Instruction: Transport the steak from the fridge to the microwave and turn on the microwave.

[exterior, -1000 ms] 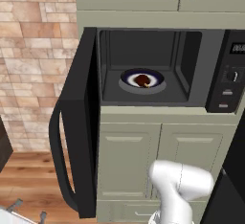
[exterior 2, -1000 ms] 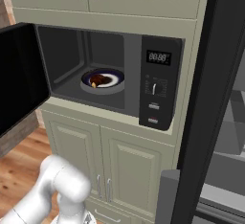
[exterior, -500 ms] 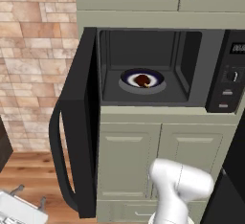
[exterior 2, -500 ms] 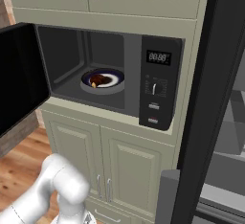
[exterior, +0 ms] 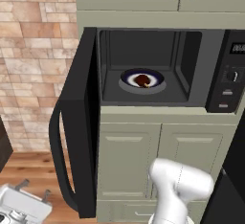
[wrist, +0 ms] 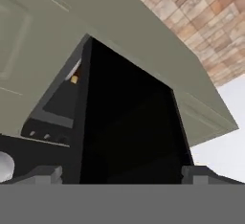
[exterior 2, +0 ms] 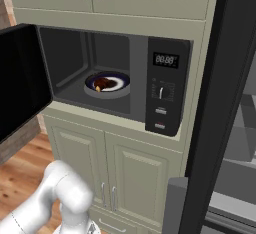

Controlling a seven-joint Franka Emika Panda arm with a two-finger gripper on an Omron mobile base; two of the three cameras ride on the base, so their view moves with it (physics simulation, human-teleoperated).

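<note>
Simulated kitchen, brick wall (exterior: 33, 50) off to the left, pale green cabinets (exterior 2: 125, 178) wrapped around a built-in oven nook, wood floor (exterior: 28, 170) below. Nearest the cameras, saw the white arm (exterior: 179, 189) bent low in front of the lower cabinet doors. Gripper (exterior: 26, 204) hung way down at the bottom left corner of the left base view, well above the floor, fingers spread wide apart and pinching nothing. From the hand camera, looked up at the black outer face of the door (wrist: 129, 122) from below, finger tips (wrist: 45, 174) set far apart at the bottom. A bit further back, found the microwave (exterior 2: 165, 85) with its door (exterior: 79, 122) swung fully open to the left. Deeper inside, spotted the steak (exterior: 142, 80) sitting on a small dark-rimmed plate (exterior: 155, 77) in the middle of the cavity floor. Over on the right, caught the fridge (exterior 2: 215, 103) frame with grey shelves showing past it.
</note>
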